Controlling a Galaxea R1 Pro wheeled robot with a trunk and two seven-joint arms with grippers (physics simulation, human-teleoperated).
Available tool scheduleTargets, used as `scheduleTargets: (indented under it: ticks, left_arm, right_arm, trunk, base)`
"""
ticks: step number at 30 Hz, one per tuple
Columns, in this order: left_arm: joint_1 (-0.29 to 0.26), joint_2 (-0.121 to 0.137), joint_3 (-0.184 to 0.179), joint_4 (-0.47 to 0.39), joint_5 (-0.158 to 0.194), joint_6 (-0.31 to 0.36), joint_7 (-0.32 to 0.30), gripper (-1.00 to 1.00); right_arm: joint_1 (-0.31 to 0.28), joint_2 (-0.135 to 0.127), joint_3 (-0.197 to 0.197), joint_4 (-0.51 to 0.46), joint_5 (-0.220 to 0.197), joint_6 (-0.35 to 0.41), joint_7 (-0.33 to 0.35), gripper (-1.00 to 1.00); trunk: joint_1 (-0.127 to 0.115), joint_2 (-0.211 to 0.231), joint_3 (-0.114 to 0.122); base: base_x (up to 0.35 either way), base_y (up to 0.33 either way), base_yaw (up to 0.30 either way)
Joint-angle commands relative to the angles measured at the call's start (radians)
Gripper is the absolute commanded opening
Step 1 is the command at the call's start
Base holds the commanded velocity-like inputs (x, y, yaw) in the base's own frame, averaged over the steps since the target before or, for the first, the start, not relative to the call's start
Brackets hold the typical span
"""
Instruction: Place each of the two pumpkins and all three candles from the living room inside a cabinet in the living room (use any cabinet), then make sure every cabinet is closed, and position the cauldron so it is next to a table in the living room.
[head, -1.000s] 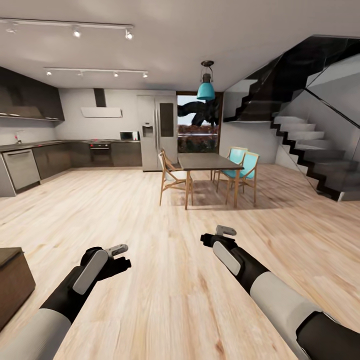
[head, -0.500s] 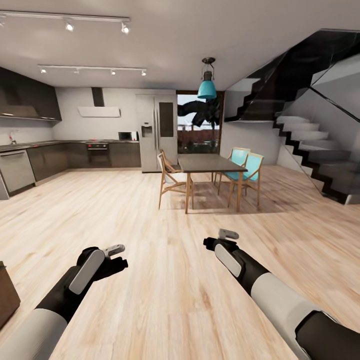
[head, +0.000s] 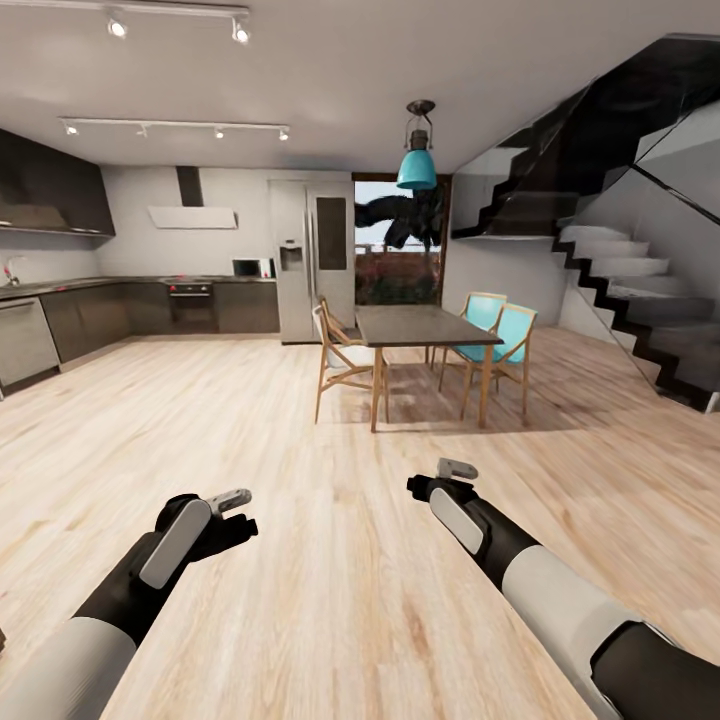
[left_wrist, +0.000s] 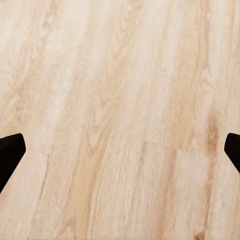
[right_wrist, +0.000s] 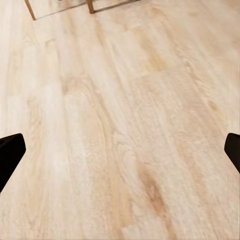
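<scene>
Your left gripper and right gripper both hang over bare wooden floor, short of the dining table. Each wrist view shows its dark fingertips spread to the frame edges with only planks between them, so both pincers are released and carry nothing. Beyond the table stand the fridge and kitchen cupboards (dark grey); the staircase rises to the table's right.

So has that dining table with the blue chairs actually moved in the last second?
No. The dining table keeps its place against the fridge and stairs; the whole picture shifted together, so the robot's camera turned and the table stood still.
</scene>
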Motion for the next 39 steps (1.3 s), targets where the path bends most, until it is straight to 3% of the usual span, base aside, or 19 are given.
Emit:
scheduleTargets:
  ticks: [1,21,29,32,35,39]
  left_arm:
    - [-0.001,0.001,-0.003,-0.001,0.01,0.0,0.01,1.0]
    - [-0.001,0.003,-0.004,0.0,0.01,0.0,0.008,1.0]
    - [-0.009,0.006,-0.004,0.052,0.004,0.002,-0.07,1.0]
    - [-0.013,0.003,-0.011,0.071,0.002,0.002,-0.079,1.0]
    - [-0.012,0.008,-0.015,0.105,-0.001,-0.001,-0.082,1.0]
    - [-0.006,0.007,-0.016,0.169,-0.002,-0.008,-0.082,1.0]
  right_arm:
    - [-0.001,-0.001,0.005,-0.001,-0.006,0.002,-0.006,1.0]
    - [-0.001,0.001,0.005,0.001,-0.004,-0.001,0.023,1.0]
    - [-0.001,-0.004,0.007,0.022,-0.011,0.045,0.03,1.0]
    - [0.001,-0.016,0.008,0.049,-0.012,0.056,0.031,1.0]
    - [0.009,-0.053,0.008,0.071,-0.019,0.062,0.034,1.0]
    - [0.035,-0.083,0.008,0.08,-0.026,0.066,0.057,1.0]
  trunk:
    - [0.0,-0.001,-0.003]
    - [0.0,-0.001,-0.036]
    - [0.0,-0.001,-0.049]
    - [0.0,-0.001,-0.054]
    - [0.0,-0.001,-0.059]
    - [0.0,-0.001,-0.065]
  base:
    - [0.334,0.0,0.0]
    - [0.327,0.0,0.0]
    - [0.325,0.0,0.0]
    - [0.327,0.0,0.0]
    - [0.271,0.0,0.0]
    - [0.196,0.0,0.0]
